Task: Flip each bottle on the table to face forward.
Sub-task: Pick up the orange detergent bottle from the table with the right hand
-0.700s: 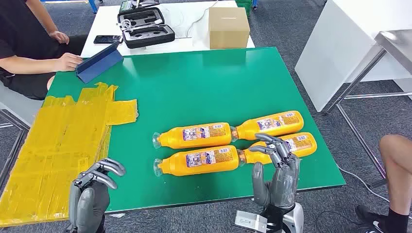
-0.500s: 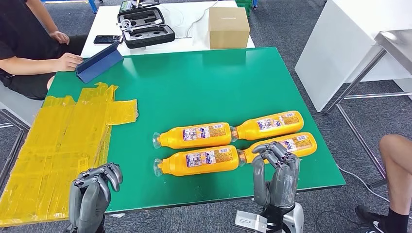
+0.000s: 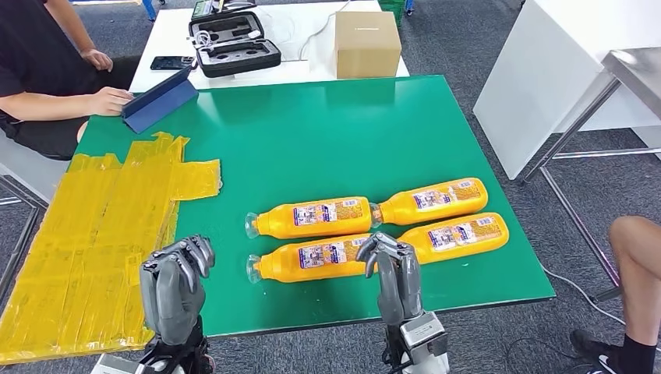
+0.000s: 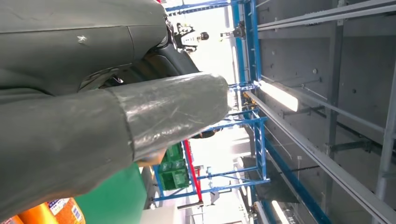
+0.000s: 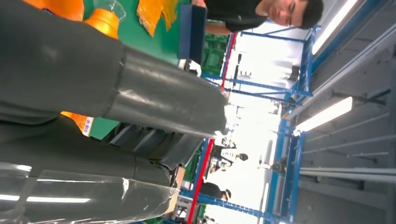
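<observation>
The right hand (image 3: 394, 273) stands at the table's near edge, fingers curled forward and holding nothing, its fingertips over the right end of the near left bottle (image 3: 316, 259), where that bottle meets the near right bottle (image 3: 460, 236). The left hand (image 3: 178, 282) is raised at the near edge too, fingers loosely bent and empty, well to the left of the bottles' clear necks. All four bottles lie on their sides on the green table (image 3: 312, 140), long axes running left to right, the far left bottle (image 3: 312, 217) and far right bottle (image 3: 431, 199) just behind the near pair. The right hand is plainly nearer; the near left bottle lies just beyond it, crosswise to its reach.
</observation>
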Motion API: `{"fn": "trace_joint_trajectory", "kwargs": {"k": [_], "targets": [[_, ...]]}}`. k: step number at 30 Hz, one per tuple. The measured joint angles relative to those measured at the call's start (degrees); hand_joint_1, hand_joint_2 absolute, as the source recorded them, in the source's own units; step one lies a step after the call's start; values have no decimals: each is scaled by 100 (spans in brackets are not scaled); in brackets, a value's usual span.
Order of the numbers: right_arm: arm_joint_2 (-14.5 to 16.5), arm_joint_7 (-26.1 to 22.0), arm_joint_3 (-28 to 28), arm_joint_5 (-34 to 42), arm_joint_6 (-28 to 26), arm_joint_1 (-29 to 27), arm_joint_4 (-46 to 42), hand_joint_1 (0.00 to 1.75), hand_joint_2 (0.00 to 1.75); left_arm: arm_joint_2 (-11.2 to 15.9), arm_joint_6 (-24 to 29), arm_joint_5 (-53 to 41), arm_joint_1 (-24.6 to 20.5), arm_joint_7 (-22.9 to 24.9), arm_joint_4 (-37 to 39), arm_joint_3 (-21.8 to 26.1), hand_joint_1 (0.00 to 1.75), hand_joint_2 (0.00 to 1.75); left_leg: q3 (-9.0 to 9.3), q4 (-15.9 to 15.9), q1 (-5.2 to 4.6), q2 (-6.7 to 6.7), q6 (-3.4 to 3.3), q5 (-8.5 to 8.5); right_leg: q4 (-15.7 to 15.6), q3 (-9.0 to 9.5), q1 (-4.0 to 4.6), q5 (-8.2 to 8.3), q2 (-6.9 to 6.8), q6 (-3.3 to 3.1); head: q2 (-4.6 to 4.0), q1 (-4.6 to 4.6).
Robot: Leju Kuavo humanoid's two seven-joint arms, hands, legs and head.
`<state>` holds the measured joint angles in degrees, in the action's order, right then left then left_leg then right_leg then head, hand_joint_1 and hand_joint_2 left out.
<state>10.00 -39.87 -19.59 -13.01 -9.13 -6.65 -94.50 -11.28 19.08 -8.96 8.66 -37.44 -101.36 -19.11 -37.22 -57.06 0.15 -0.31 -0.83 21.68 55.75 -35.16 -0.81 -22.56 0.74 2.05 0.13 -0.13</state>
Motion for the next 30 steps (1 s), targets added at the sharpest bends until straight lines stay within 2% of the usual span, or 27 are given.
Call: {"fn": "trace_joint_trajectory", "kwargs": {"k": [4, 6, 11, 15, 21, 23, 30], "targets": [[104, 15, 67, -227, 54, -1, 128, 0, 175, -6, 167, 1, 7, 1, 50, 24, 0, 0, 0, 0, 1, 0, 3, 5, 0, -1, 1, -2, 0, -1, 0, -1], [150, 160, 101, -539, 11, 2, 230, 0, 175, -13, 190, 51, 14, 1, 77, 71, 0, 0, 0, 1, 1, 1, 3, 5, 0, -1, 2, -2, 0, -1, 0, -1], [155, 1003, 56, -1875, -324, 122, 572, 0, 175, -48, -48, 176, 18, 0, 140, 224, 0, 0, 0, 1, 2, 1, 3, 4, 0, -1, 2, -3, 0, -2, 0, 0], [121, 1355, -49, -2382, -416, 274, 777, 0, 175, -80, -125, 167, 16, 1, 193, 297, 0, 0, -1, 1, 1, -1, 1, 1, 0, 0, 1, -2, 0, -1, 0, 1], [-122, 2362, -276, -3670, -533, 679, 1017, 0, 175, -133, -232, 176, 10, 1, 292, 405, 0, 0, -2, 0, 0, 0, 0, 1, 0, -1, 0, 0, 0, 1, 0, 0], [-218, 2634, -334, -3928, -525, 817, 1079, 0, 175, -149, -263, 195, 12, 1, 309, 441, 0, 0, -2, 0, 0, -1, 0, 1, 0, 0, 0, 0, 0, 1, 0, -1], [-462, 3082, -556, -4298, -192, 1252, 1400, 0, 175, -225, -397, 210, 8, 0, 379, 566, 0, 0, -2, 0, 1, 1, 0, 0, 0, -1, 1, 0, 0, 1, 0, 0]]}}
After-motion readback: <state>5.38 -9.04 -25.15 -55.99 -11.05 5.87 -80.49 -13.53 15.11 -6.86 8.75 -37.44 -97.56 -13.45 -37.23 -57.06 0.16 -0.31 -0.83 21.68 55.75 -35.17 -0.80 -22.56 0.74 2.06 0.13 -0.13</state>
